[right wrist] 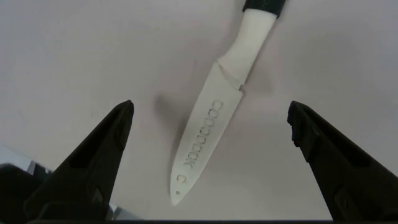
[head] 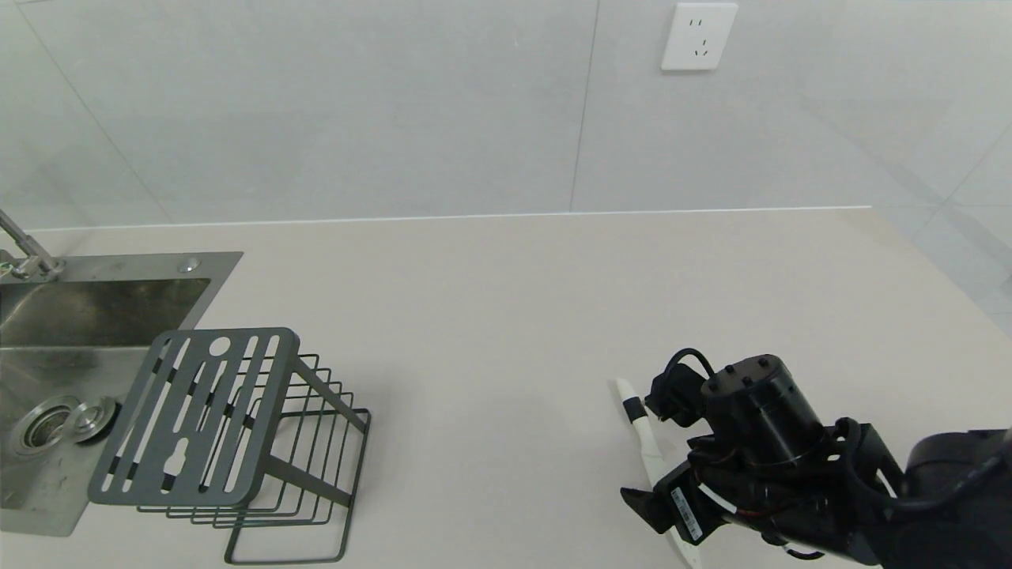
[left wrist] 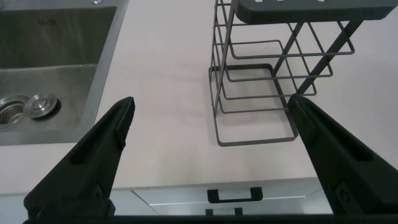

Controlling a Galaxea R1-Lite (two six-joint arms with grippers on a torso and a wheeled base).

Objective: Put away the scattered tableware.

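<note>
Hovering right gripper point(right wrist: 211, 115) over white knife point(right wrist: 205, 137), jaws spread wide, nothing held. Knife flat nr front-right corner of counter point(head: 506, 316), handle toward back edge. Pre-grasp step, prob. Next: dropping straight down, closing across handle, then carrying to rack point(head: 213, 427) at front-left edge. Also wide open, empty: left gripper point(left wrist: 211, 106), above front edge nr rack.

The sink point(head: 158, 265) sits at the left end of the bench point(head: 506, 300), the rack point(head: 198, 419) at its right edge; the knife point(head: 644, 431) lies well to the right, under the right end effector point(right wrist: 210, 109).
</note>
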